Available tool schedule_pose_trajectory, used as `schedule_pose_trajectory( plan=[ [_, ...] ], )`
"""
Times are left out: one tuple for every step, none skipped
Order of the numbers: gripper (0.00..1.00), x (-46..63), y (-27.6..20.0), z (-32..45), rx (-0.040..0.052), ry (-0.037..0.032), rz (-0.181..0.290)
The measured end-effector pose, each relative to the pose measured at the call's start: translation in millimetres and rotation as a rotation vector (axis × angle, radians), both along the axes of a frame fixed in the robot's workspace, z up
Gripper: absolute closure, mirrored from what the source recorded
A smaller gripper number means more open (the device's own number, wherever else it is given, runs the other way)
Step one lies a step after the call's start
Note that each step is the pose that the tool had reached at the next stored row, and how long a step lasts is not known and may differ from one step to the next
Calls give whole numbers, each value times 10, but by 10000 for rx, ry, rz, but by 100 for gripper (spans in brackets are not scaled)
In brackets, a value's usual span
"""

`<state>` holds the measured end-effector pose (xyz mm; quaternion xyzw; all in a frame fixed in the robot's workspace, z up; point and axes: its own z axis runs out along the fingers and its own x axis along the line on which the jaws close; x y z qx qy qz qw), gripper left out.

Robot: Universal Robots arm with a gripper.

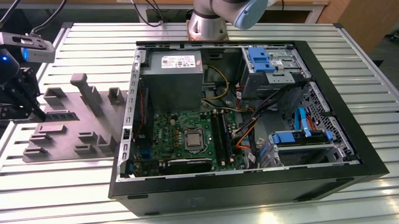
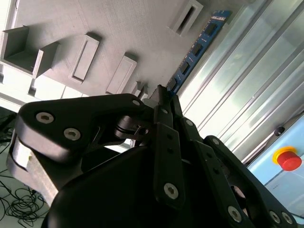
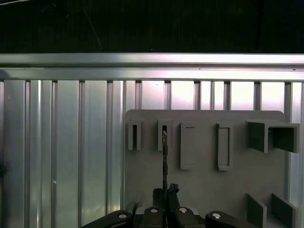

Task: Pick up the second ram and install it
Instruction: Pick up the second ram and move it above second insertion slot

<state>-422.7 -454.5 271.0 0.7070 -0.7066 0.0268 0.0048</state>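
Note:
The second ram (image 1: 62, 115) is a narrow blue-green stick with black chips, held on edge above the grey tray (image 1: 68, 135) at the exterior view's left. My gripper (image 1: 36, 113) is at the stick's near end. In the second wrist view the ram (image 2: 194, 50) runs from its free end down to my gripper (image 2: 160, 91). In the first wrist view the ram (image 3: 164, 152) appears edge-on as a thin line ending between the fingers of my gripper (image 3: 165, 191). The fingers are drawn together on the stick's end, and its far end is clear of the tray slots.
The open black computer case (image 1: 249, 186) lies in the middle of the slatted metal table (image 1: 93, 32), with the green motherboard (image 1: 187, 135), power supply (image 1: 171, 74) and blue drive bays (image 1: 299, 137) inside. The arm's base (image 1: 209, 23) stands behind it. A red stop button (image 2: 287, 159) sits beyond the table.

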Motion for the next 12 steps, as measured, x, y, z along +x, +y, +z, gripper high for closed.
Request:
schedule_pose_trajectory(
  plan=[
    [86,0,0,2,1,-1,0],
    [86,0,0,6,0,0,0],
    [86,0,0,9,0,0,0],
    [86,0,0,11,0,0,0],
    [86,0,0,14,-1,1,0],
    [86,0,0,18,-1,1,0],
    [86,0,0,20,0,0,0],
    [86,0,0,24,0,0,0],
    [86,0,0,30,-1,2,0],
    [86,0,0,33,0,0,0],
    [86,0,0,36,0,0,0],
    [86,0,0,40,0,0,0]
  ],
)
